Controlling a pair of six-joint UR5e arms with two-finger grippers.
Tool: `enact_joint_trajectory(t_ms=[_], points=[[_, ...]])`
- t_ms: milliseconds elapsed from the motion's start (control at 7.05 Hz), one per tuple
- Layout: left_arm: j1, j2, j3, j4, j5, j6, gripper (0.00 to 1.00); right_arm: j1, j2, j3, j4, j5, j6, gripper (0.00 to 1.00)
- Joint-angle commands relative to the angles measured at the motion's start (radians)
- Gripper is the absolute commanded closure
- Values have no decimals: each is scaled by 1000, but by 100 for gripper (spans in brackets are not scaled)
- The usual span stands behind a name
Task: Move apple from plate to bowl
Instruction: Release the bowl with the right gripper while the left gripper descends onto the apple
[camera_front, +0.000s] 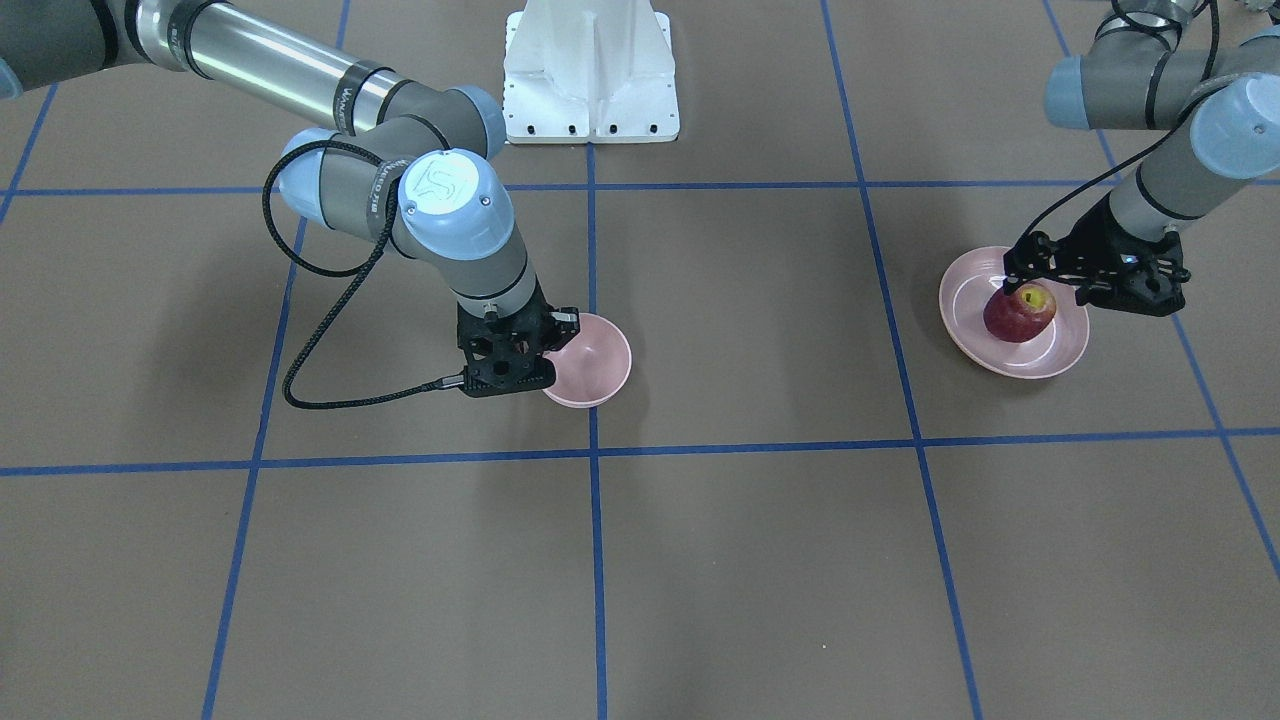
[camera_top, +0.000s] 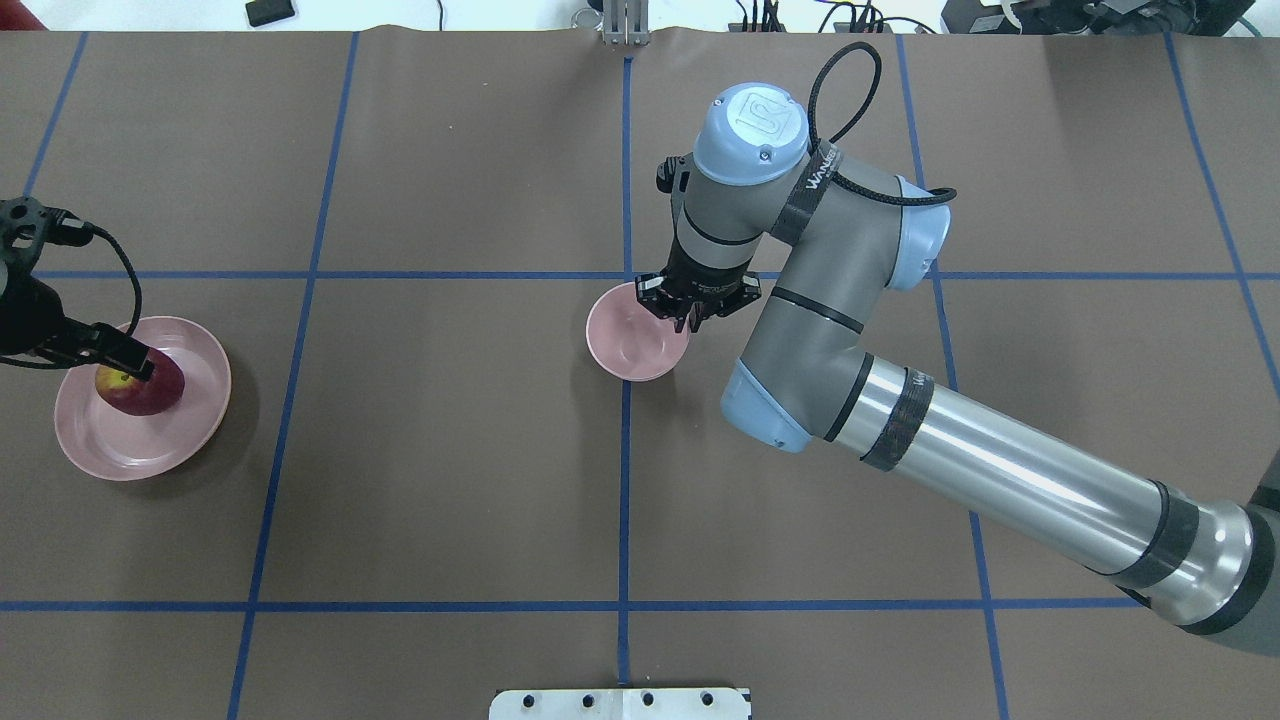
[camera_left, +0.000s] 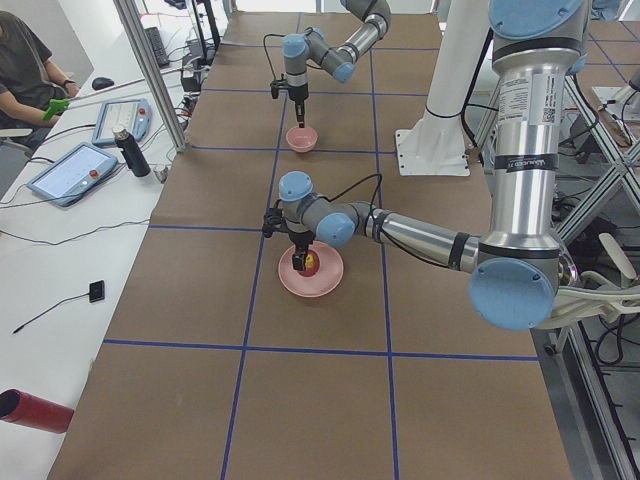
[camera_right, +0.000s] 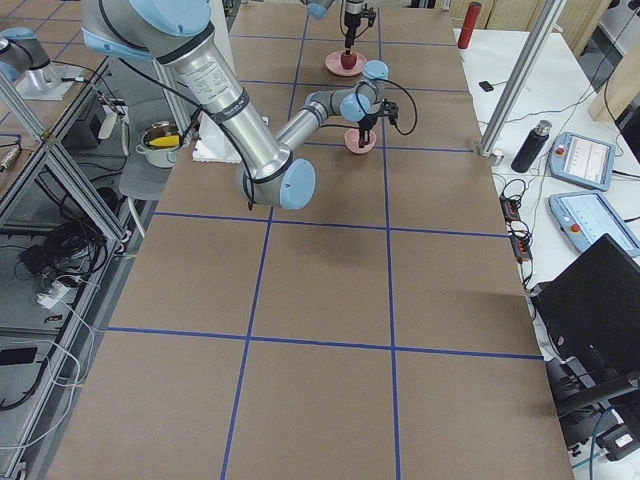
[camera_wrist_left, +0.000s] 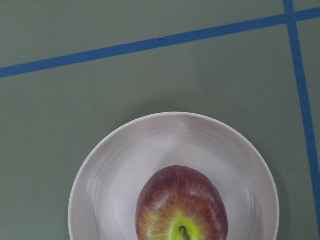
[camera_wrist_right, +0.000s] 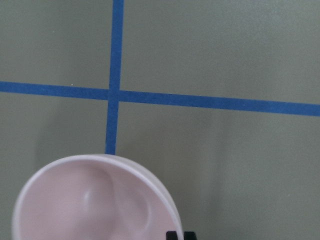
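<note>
The dark red apple (camera_front: 1018, 318) with a yellow stem patch lies on the pale pink plate (camera_front: 1060, 355) at the table's left end, also in the overhead view (camera_top: 150, 392). My left gripper (camera_front: 1045, 288) hangs just over the apple's top, open; the left wrist view shows the apple (camera_wrist_left: 181, 205) on the plate (camera_wrist_left: 110, 165) with no fingertips. The small pink bowl (camera_top: 630, 345) stands empty at the table's middle. My right gripper (camera_top: 688, 318) is at the bowl's rim, its tips (camera_wrist_right: 181, 235) close together on the rim of the bowl (camera_wrist_right: 90, 200).
Blue tape lines (camera_top: 625, 450) cross the brown table. The white robot base (camera_front: 590, 70) stands at the robot's side. A side desk with tablets (camera_left: 70, 170), a bottle and a seated person runs along the far side.
</note>
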Motion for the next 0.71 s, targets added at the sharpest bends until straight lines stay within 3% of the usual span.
enact_joint_trajectory(t_ms=[0,142,567], points=[[6,1,14,-14,1,-10,2,6,5,60,-42,8,5,20],[15,1,14,-14,14,-11,2,18,-1,106,-96,19,2,1],[43,1,27,-18,52,-39,2,75,-85,213,-108,103,-14,1]])
